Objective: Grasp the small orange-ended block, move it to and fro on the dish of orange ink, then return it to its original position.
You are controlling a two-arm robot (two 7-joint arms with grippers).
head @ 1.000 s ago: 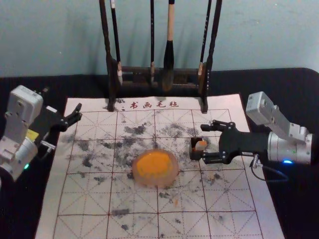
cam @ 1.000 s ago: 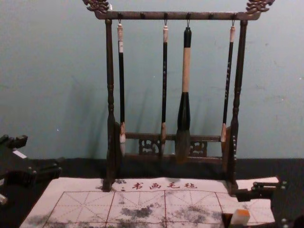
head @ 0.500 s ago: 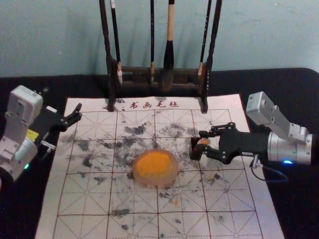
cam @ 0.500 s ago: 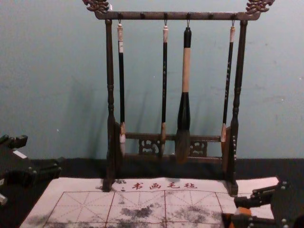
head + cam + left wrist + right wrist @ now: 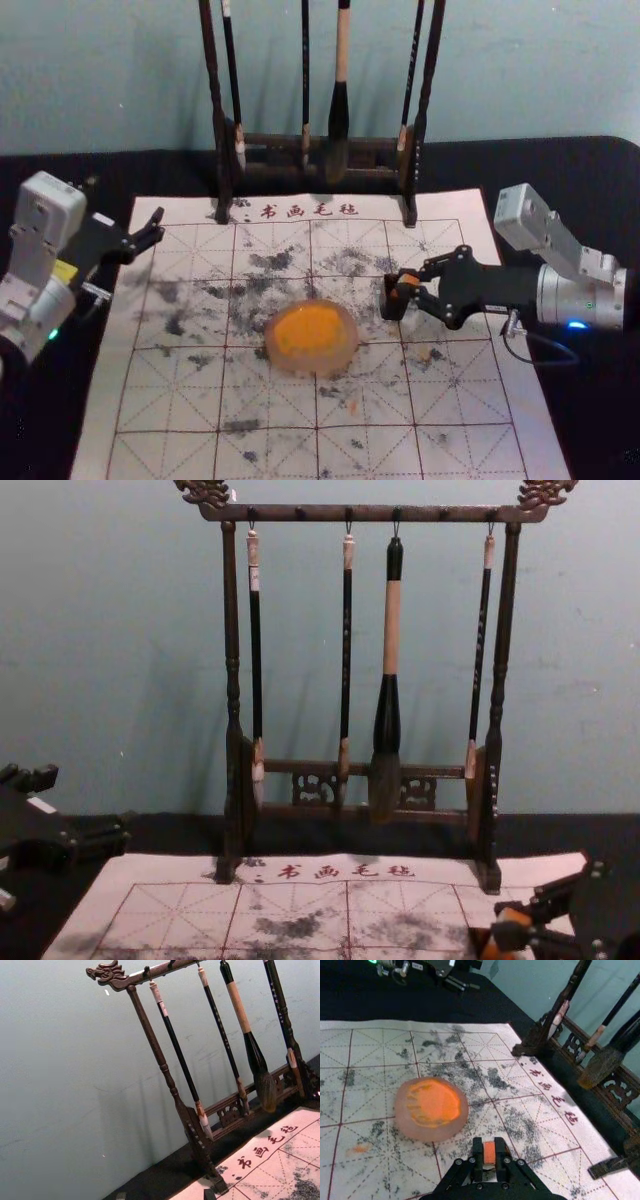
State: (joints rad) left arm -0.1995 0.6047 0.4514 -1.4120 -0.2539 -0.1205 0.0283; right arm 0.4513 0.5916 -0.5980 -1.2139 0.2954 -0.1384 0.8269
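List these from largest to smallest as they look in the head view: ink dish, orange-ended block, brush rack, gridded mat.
1. Gridded mat
2. Brush rack
3. Ink dish
4. Orange-ended block, partly hidden by the right pincer

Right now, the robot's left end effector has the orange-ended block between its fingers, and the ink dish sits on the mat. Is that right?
Wrong side: the right wrist view shows the robot's right end effector with the orange-ended block between its fingers. The ink dish does sit on the mat.
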